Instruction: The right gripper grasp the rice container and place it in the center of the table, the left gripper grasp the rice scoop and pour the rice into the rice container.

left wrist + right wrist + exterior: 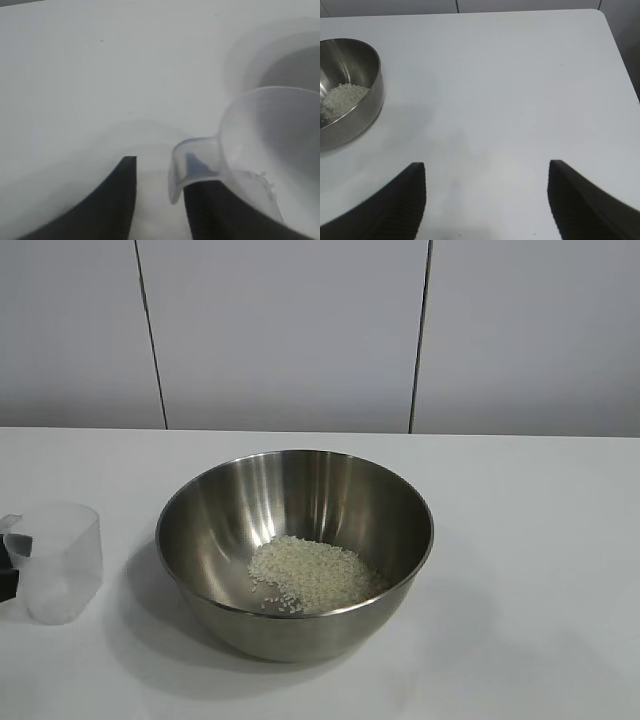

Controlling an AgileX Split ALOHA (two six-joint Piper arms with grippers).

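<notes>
rice (315,573) in bowl (294,545), scoop (62,562) upright on counter (540,540). left end effector (159,172) released around handle; retreat straight, don't tip it. right end effector (486,181) released, idle.

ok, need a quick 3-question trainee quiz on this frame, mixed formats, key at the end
1. True or false: the rice scoop stands upright on the table, beside the rice container and not touching it.
2. Where is the rice? A) in the scoop B) in the container C) spilled on the table
3. In one word: are the right gripper fingers open or shut?

Key
1. True. The scoop looks empty, and the left gripper sits at its handle with its fingers apart.
2. B. The grains form a loose pile at the bottom of the steel bowl.
3. Open. It is over bare table, away from the bowl, holding nothing.
</notes>
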